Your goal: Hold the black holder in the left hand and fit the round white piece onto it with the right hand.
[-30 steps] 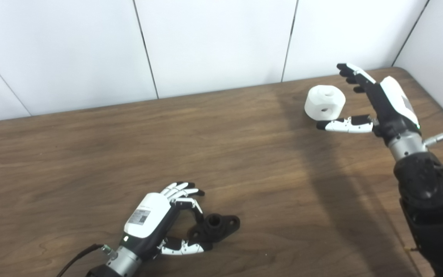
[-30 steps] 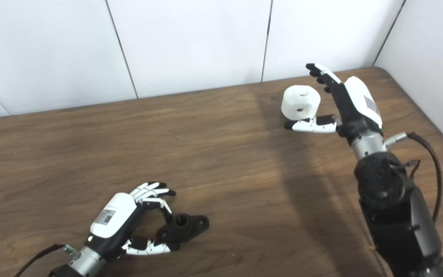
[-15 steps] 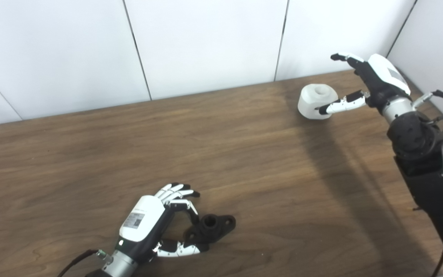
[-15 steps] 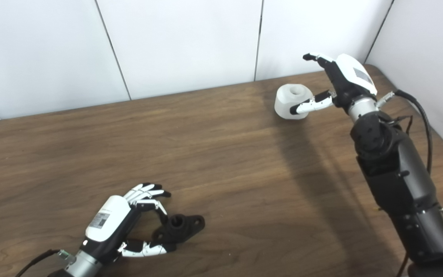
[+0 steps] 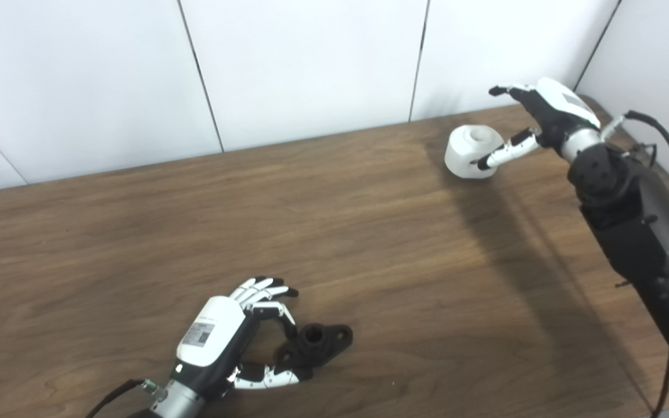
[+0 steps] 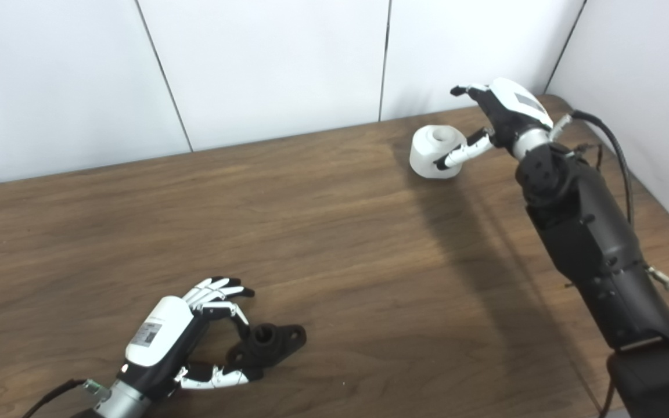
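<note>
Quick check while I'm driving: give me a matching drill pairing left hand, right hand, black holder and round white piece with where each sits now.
1. left hand
2. right hand
3. black holder
4. round white piece

A. flat on the table's near edge, between fingers and thumb
B. far right corner, open, thumb across a white part
C. standing on the table near the wall
D. near edge, curled around a dark part

Pairs: 1-D, 2-B, 3-A, 4-C

We see bare table between near-left black holder and far-right white piece; wall crowds the white piece from behind.
</note>
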